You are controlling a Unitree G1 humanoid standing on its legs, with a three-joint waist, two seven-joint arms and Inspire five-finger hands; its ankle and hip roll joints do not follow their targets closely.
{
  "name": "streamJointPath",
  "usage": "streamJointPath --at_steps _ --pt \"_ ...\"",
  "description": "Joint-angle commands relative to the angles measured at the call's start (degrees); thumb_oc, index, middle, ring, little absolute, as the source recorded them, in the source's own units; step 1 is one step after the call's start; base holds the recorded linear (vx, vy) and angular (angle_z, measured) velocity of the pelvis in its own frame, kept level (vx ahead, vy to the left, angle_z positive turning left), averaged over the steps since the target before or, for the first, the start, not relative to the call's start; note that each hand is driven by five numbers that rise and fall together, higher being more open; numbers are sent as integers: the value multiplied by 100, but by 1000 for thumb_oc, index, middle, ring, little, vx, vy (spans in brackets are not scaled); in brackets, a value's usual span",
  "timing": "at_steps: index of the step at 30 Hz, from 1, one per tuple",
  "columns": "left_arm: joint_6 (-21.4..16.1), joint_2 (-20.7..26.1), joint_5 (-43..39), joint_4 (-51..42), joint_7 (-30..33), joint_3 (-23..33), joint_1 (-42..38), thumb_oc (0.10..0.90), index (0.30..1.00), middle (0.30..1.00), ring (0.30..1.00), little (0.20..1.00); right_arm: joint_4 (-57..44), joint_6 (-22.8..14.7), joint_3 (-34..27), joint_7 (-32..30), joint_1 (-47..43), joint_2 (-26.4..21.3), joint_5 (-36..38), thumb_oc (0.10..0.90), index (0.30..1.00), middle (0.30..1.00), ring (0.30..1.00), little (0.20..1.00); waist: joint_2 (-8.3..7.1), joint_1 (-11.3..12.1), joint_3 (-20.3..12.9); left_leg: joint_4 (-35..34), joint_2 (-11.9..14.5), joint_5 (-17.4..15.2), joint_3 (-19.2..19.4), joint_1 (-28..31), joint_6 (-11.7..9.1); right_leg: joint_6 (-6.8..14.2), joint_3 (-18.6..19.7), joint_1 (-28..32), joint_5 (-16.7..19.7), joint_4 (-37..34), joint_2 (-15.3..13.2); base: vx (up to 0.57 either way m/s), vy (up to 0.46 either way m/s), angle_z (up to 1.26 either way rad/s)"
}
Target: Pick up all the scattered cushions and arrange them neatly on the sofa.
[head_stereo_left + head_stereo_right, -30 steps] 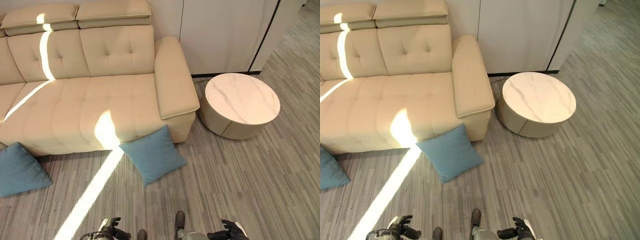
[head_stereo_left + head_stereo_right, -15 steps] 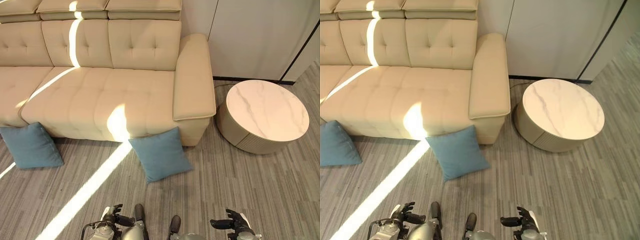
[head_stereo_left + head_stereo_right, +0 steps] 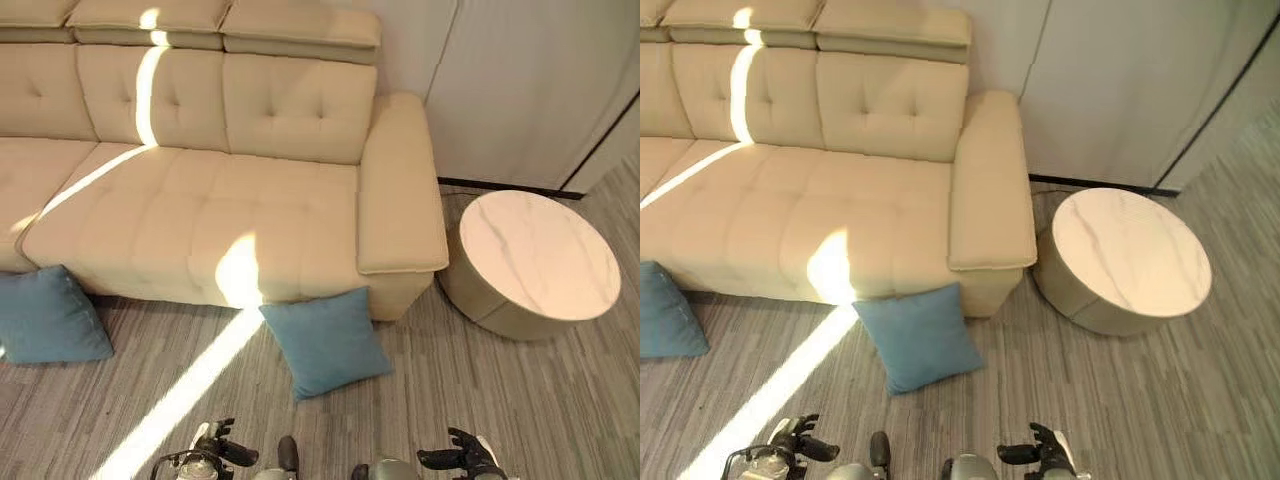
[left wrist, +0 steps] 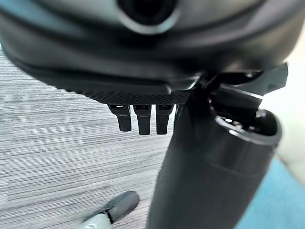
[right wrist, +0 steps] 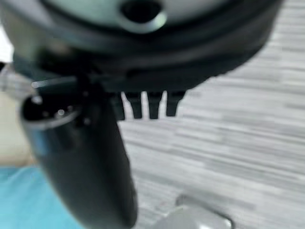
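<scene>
A blue cushion lies on the floor, leaning against the front of the beige sofa near its right armrest. A second blue cushion rests on the floor at the far left, also against the sofa's front. My left hand and right hand hang low at the near edge, well short of the middle cushion. Both are open and hold nothing. In the left wrist view the left hand has straight fingers, with a bit of blue cushion past the thumb. The right hand looks the same in its wrist view.
A round low table with a white marble top stands right of the sofa's armrest. White cabinet doors line the wall behind it. A bright sunlight stripe crosses the grey striped floor and the sofa seat.
The camera has shifted, so the whole scene sits lower and further right in the picture. The cushions have not moved and both hands stay low.
</scene>
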Motion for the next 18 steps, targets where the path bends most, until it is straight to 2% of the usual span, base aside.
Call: streamJointPath --at_steps 1,5,8,14,17,18 --pt "-183 160 107 -31 88 -41 -56 800 900 900 900 900 -143 -68 63 -113 4 -223 -4 800 900 900 900 900 -256 -31 43 582 -243 -701 -232 -151 -393 143 297 210 991 -1483 39 191 -112 27" --pt "-214 189 -23 -45 187 80 -100 800 900 900 900 900 -195 -95 98 -185 -62 -238 -8 800 900 900 900 900 -361 32 74 602 -248 -721 -216 -209 -441 180 168 358 1157 -1751 -16 54 -105 52" --pt "-300 271 -238 -240 272 192 -244 800 900 900 900 900 -489 -212 35 -294 -175 -371 62 800 900 900 900 900 -392 41 109 579 -193 -630 -243 -494 -523 139 60 257 1215 -1881 5 -67 -143 6" --pt "-629 421 -906 -1093 645 221 -696 800 900 900 900 900 -1499 -450 -203 -724 -620 -994 229 800 900 900 900 900 -351 15 416 720 -82 -423 -376 -1461 -713 32 -142 -425 1285 -1886 24 -155 -125 21" --pt "-742 497 -1225 -1316 825 132 -1137 800 900 900 900 900 -1607 -482 -73 -941 -1187 -1236 245 800 900 900 900 900 -319 19 545 945 -39 -313 -424 -2159 -782 -41 -223 -1066 1281 -1693 34 -135 -99 15" --pt "-742 497 -1225 -1316 825 132 -1137 800 900 900 900 900 -1607 -482 -73 -941 -1187 -1236 245 800 900 900 900 900 -319 19 544 946 -39 -314 -424 -2160 -782 -41 -224 -1067 1281 -1693 34 -108 -86 12"
